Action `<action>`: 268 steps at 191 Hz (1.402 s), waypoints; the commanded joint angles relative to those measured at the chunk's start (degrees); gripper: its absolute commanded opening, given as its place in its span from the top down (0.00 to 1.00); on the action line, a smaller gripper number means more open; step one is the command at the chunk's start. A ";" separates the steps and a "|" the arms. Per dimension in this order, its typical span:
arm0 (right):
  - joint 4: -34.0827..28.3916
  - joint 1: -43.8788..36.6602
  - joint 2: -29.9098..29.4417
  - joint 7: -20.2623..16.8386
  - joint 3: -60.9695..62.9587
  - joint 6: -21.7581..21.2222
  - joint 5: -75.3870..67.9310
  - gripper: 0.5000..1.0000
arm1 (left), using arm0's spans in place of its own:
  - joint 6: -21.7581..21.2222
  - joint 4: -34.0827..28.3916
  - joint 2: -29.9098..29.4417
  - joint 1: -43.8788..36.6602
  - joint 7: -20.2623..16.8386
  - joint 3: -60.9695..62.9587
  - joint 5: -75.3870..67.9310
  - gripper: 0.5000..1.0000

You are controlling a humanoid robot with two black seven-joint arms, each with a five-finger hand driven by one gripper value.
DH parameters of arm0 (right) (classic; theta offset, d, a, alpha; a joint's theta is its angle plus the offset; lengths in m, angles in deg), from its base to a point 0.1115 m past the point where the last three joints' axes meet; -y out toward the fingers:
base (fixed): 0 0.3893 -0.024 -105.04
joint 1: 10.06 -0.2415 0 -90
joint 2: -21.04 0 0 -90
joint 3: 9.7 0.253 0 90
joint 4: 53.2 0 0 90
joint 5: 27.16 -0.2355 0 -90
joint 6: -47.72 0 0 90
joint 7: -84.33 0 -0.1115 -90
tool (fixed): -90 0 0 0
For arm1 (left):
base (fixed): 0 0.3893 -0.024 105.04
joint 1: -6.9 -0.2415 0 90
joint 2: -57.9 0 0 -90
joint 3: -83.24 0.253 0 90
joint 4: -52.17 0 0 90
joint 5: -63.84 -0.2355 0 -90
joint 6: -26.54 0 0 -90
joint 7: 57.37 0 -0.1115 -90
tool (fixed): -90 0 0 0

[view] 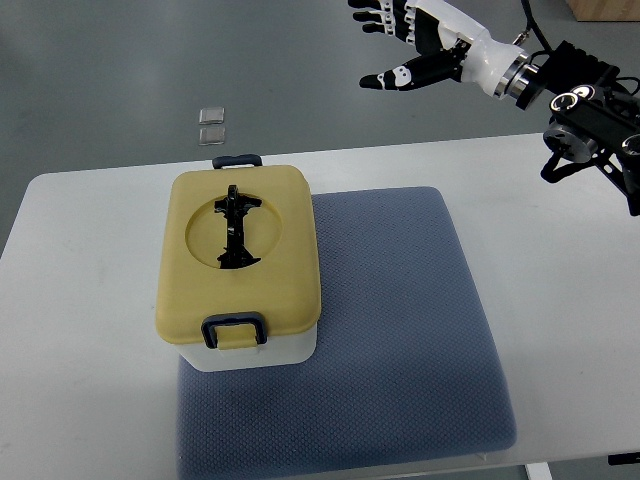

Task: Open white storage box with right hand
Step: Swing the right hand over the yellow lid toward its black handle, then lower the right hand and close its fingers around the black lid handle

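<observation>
Near latch (pixel 235 330) on the box's front edge sits closest to the camera — dark clip, looks down and engaged over the yellow lid (pixel 240 255). White storage box (pixel 262 352) stands on the left part of the grey mat (pixel 400 320), lid fully seated, folded black handle (pixel 236 232) lying in the round recess on top, second dark latch (pixel 237 159) at the far edge. Nothing opened yet, by my read. My right hand (pixel 400 45) is up at the top right, off the white table (pixel 90 300) and well apart from the box, fingers spread and holding nothing; left arm isn't in view. Risks from here: two latches, one hand — if I pull the handle before both clips are released, the whole box lifts or skids on the mat instead of opening. Popping only the near latch would likely leave the lid hinging on the far one and tip the box back. Long reach across the mat too, so a shallow approach could knock the lid's right edge and shove the box toward the table's left side. Two small clear things (pixel 211 125) lie on the floor beyond the table — irrelevant.
</observation>
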 commanded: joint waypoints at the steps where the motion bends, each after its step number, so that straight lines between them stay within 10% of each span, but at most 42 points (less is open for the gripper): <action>1: -3.46 -2.42 -0.21 0.03 -0.14 -0.71 11.04 0.14 | 0.01 0.00 0.00 0.00 -0.01 0.00 0.00 0.00; 268: -13.30 -24.21 -12.86 1.28 -23.61 3.24 44.37 0.30 | 0.01 0.00 0.00 0.00 -0.01 0.00 0.00 0.00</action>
